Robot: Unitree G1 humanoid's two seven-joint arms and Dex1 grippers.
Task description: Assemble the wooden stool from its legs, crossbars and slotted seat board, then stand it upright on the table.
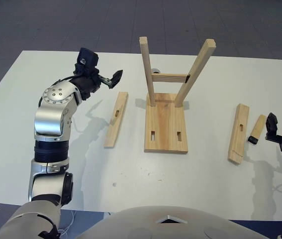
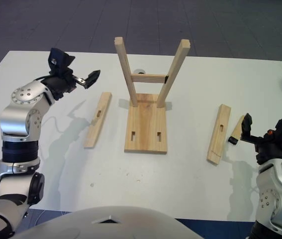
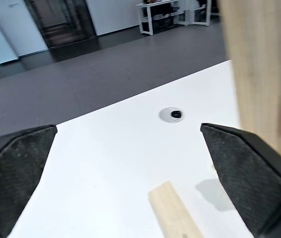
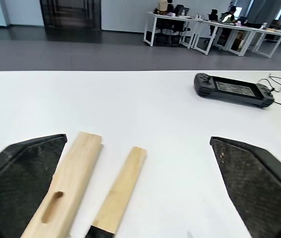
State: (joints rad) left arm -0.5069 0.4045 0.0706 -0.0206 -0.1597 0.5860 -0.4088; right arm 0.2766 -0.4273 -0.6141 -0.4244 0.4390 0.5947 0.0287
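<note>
The slotted seat board (image 1: 166, 122) lies flat mid-table. Two legs (image 1: 147, 69) (image 1: 195, 72) stand in its far slots, joined by a crossbar (image 1: 169, 77); its two near slots are bare. A loose leg (image 1: 117, 118) lies left of the board. Another loose leg (image 1: 238, 132) and a short crossbar (image 1: 257, 129) with a black end lie to the right. My left gripper (image 1: 112, 78) hangs open above the table, left of the standing legs, over the loose leg's far end (image 3: 172, 210). My right gripper (image 2: 246, 128) is open just right of the short crossbar (image 4: 118, 196), holding nothing.
A black handheld controller (image 4: 232, 90) rests at the table's far right. A round cable grommet (image 3: 171, 115) sits in the white tabletop (image 1: 46, 79) behind the standing legs. Dark floor lies beyond the far edge.
</note>
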